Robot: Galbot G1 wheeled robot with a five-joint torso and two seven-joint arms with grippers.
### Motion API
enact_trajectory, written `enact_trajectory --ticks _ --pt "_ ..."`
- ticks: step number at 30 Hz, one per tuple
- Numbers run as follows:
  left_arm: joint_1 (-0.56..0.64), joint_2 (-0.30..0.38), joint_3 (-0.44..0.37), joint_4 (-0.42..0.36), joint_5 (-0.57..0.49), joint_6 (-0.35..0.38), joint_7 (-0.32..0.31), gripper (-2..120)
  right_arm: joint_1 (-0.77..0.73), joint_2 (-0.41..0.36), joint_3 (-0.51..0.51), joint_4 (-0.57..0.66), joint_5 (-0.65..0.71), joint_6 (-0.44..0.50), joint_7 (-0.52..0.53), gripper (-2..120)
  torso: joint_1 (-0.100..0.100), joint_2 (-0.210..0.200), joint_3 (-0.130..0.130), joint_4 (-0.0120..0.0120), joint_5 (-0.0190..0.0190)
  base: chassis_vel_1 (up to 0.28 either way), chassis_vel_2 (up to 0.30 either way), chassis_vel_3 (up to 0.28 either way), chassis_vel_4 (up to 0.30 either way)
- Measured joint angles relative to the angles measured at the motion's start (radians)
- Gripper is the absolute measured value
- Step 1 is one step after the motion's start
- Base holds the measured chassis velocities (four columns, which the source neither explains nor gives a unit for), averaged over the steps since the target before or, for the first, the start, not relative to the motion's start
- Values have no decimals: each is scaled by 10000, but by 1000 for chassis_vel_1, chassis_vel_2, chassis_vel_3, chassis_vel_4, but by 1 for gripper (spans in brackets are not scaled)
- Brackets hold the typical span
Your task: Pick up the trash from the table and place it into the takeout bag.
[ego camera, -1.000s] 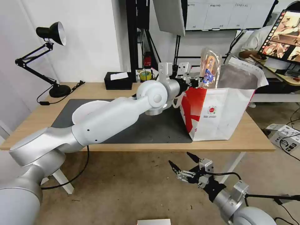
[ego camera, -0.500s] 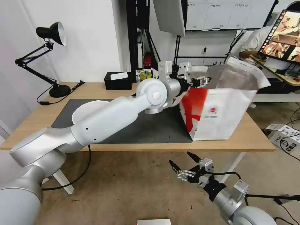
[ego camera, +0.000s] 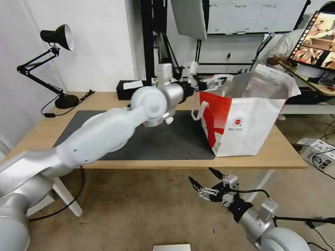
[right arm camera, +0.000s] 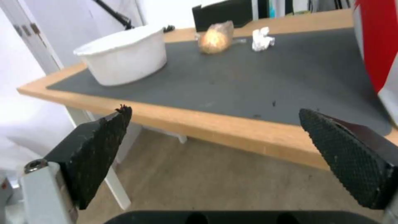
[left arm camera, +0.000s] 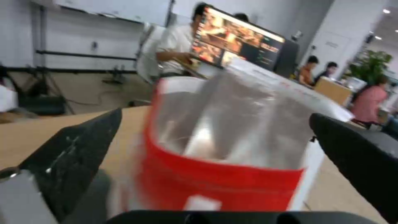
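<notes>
- White bowl [right arm camera: 124, 54] at the left of the dark mat [ego camera: 167, 143] on the desk [ego camera: 279, 157].
- Bagged tan lump [right arm camera: 215, 40] and crumpled tissue [right arm camera: 262, 39] lie at the mat's far side.
- Left claw [ego camera: 213, 83], released and empty, hovers beside the takeout bag's [ego camera: 251, 125] rim.
- Right claw [ego camera: 206, 182] hangs released below the desk edge.

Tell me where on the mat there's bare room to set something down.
The dark mat is bare along its near edge, between the white bowl and the takeout bag. Its far side is crowded: the bagged tan lump and crumpled tissue lie there.
</notes>
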Motion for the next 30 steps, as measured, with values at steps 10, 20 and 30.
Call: enact_trajectory --ticks 10,20,30 --pt "2253 2056 -1526 -995 1550 -518 696 112 196 -227 -20 115 77 701 179 100 0 1 0 1 -1 0 0 0 0" --pt "5449 3032 -3824 -1636 3224 -1200 1551 101 190 -291 -37 -29 -1428 2182 453 100 -1 1 0 1 0 0 0 0 0" --pt "8661 3522 -6049 -2098 4781 -2214 2071 100 246 -78 -122 -338 -2276 2768 692 100 -1 3 -1 2 7 0 0 0 0"
